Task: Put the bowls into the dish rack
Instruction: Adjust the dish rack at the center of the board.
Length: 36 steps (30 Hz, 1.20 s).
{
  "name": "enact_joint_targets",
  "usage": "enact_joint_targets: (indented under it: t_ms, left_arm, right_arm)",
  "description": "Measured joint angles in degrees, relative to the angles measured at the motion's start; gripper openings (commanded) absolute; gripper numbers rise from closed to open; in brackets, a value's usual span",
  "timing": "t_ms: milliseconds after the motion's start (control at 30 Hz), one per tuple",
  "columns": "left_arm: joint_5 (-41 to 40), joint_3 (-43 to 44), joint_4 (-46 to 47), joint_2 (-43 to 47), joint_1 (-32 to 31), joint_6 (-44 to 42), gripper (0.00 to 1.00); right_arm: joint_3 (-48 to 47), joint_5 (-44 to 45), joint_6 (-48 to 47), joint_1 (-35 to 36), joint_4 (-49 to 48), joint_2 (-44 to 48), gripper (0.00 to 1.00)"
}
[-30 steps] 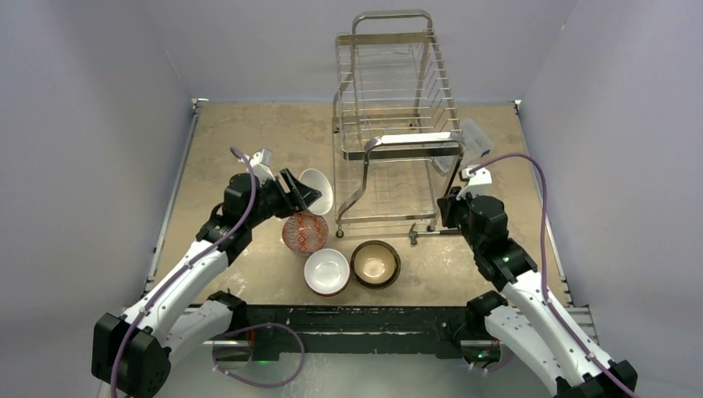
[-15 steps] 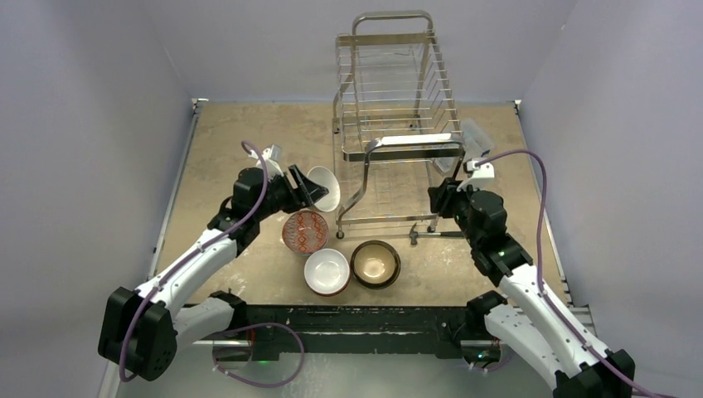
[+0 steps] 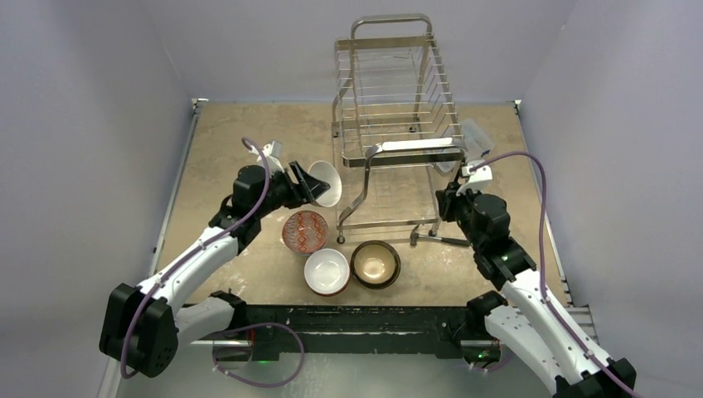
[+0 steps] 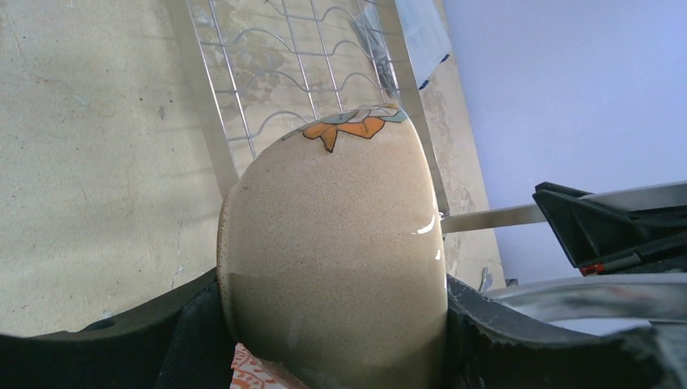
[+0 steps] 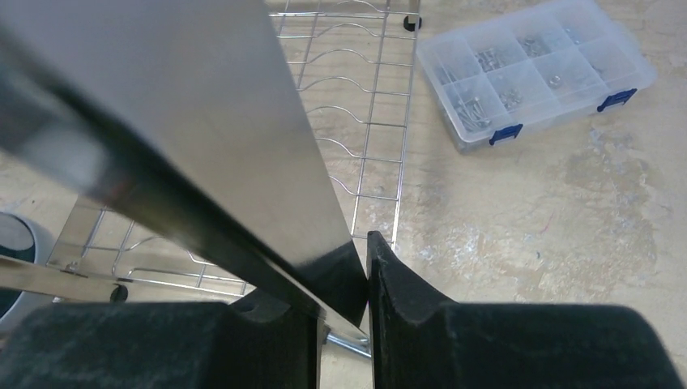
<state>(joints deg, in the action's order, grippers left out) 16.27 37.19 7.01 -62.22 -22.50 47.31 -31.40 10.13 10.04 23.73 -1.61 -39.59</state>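
The left pincer [image 3: 308, 184] is clamped on a cream bowl [image 3: 326, 182], holding it off the table [image 3: 240, 141] and tipped on its side, so that the pale inside shows from above. In the left wrist view the bowl fills the gap between the two black fingers [image 4: 186, 340], which press on opposite sides of its speckled wall. A small orange leaf mark sits at the bowl's far edge. The bowl hangs just beside the near left corner of the dish rack [image 3: 396, 124], level with the lower part of the rack and not yet inside it. The wire floor of the rack shows right behind the bowl in the wrist view. Below the held bowl, three more bowls rest on the table. A red patterned bowl [image 3: 305, 231] lies nearest the left pincer. A white bowl [image 3: 327, 271] and a dark brown bowl [image 3: 375, 264] stand side by side closer to the arm bases, in front of the rack's near edge. The right pincer [image 5: 367, 267] is at the near right corner of the rack. Its fingers are drawn close together on a flat metal bar of the rack, and the bar's thin edge runs down between them. A clear box [image 5: 535, 69] with small compartments lies on the table beyond the rack's right side, apart from both pincers.
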Motion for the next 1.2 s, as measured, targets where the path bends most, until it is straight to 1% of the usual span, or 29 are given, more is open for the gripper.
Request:
enact_joint_targets:
  t_ms: [433, 633, 733, 767, 833, 900, 1200]
  left_arm:
    - [0.3, 0.7, 4.7, -3.9, 0.0, -1.6, 0.26]
    - [0.9, 2.1, 8.5, -7.0, 0.0, -3.1, 0.26]
    - [1.1, 3.5, 11.3, -9.9, 0.0, -3.5, 0.25]
    - [1.3, 4.1, 12.3, -11.1, 0.0, -3.6, 0.25]
    - [1.5, 5.6, 13.9, -14.0, 0.0, -3.7, 0.23]
    - [1.8, 7.4, 15.1, -17.0, 0.0, -3.9, 0.22]
    - [3.7, 19.6, 15.9, -30.6, 0.0, -8.2, 0.18]
  right_arm:
    - [0.0, -5.6, -1.1, 0.0, 6.0, 5.0, 0.00]
    - [0.0, -5.6, -1.1, 0.0, 6.3, 5.2, 0.19]
    - [0.0, -5.6, -1.0, 0.0, 6.4, 5.2, 0.41]
    - [0.0, -5.7, 0.0, 0.0, 6.4, 5.2, 0.47]
    - [0.0, -6.5, 2.6, 0.0, 6.4, 5.8, 0.55]
    - [0.0, -7.1, 4.4, 0.2, 6.4, 6.7, 0.60]
    - [0.0, -8.2, 7.4, 0.3, 6.0, 8.1, 0.66]
